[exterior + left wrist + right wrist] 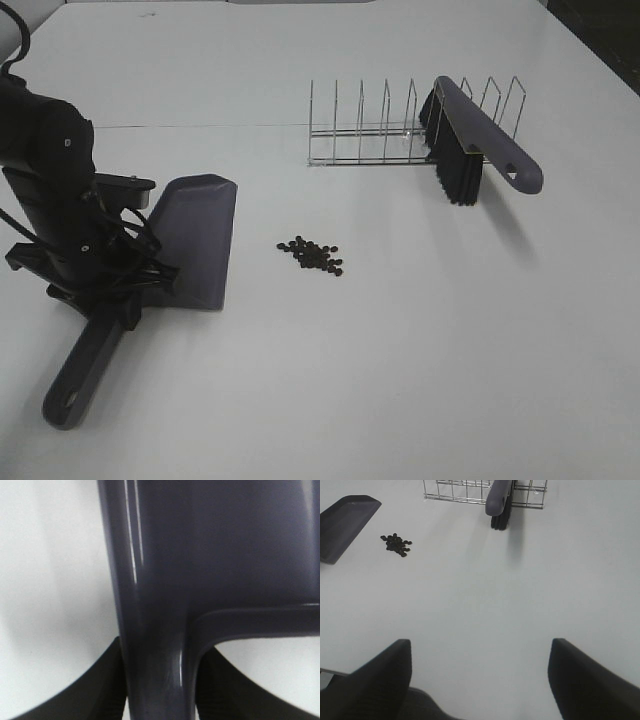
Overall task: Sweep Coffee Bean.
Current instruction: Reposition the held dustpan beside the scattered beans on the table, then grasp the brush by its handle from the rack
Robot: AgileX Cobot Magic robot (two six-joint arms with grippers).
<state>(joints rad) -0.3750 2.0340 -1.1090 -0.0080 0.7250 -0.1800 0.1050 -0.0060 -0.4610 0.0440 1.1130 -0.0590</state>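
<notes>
Between dustpan [200, 235] and racked brush [490, 135] lie coffee beans [312, 256].

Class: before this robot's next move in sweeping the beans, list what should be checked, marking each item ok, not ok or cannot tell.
1. Left gripper shut on the dustpan handle: ok.
2. Beans in one cluster beside the dustpan, apart from it: ok.
3. Brush in hand: not ok; it rests in the rack.
4. Right gripper open and empty, ready for the brush: ok.
5. Dustpan mouth turned toward the beans: cannot tell.
</notes>
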